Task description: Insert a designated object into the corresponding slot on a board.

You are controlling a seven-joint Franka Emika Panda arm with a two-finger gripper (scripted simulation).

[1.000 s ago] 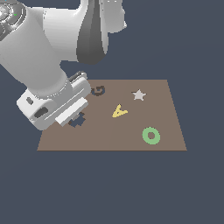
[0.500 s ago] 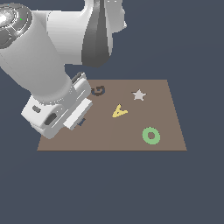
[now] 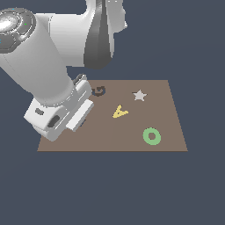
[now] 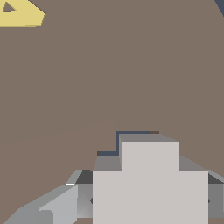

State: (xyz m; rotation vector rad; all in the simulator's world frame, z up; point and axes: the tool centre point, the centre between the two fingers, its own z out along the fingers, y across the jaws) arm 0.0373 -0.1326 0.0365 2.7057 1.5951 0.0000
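Your gripper (image 4: 148,205) is closed on the pale grey cross (image 4: 149,183): in the wrist view one grey finger (image 4: 52,208) presses against the piece's side arm at the lower left of the frame, while the far finger shows only as a sliver at the lower right edge. The cross fills the lower middle of that frame, and just past its upper arm you can see a thin dark line of the slot (image 4: 131,133), so the piece sits low over the cutout; you cannot tell whether it is already partly inside. In the exterior view the arm reaches down from the upper left of the frame, its wrist tilted, and the hand (image 3: 66,116) covers the left part of the brown board (image 3: 132,132), hiding both cross and slot from that camera. Close to the hand, at its upper right in the frame, lies the dark G-shaped mark (image 3: 100,91). The yellow A-shaped piece (image 3: 119,112) lies near the board's centre, the pale star (image 3: 139,95) toward the upper right and the green ring (image 3: 152,136) toward the lower right, all well apart from the hand. The board's left and lower edges run near the hand.
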